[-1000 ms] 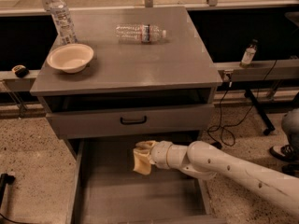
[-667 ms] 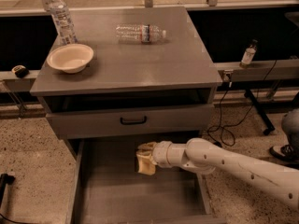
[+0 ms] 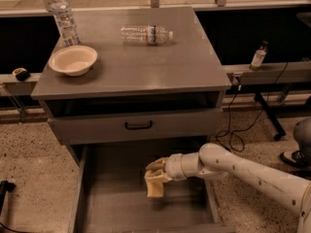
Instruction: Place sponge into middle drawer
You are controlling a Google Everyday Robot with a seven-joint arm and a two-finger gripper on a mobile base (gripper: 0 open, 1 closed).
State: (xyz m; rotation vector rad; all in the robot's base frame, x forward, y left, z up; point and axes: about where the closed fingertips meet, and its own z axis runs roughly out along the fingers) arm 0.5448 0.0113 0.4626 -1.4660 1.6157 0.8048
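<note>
Sponge [image 3: 155, 187] has sunk lower into the open middle drawer [image 3: 116, 198] over the last second, leaving the gripper [image 3: 156, 170] just above the drawer floor; release is under way.

sponge [image 3: 155, 190]: pale yellow, being released by gripper [image 3: 156, 174] | middle drawer [image 3: 112, 203]: open, beneath

end effector [image 3: 156, 171] over middle drawer [image 3: 104, 203], arm [image 3: 262, 178] cropped
</note>
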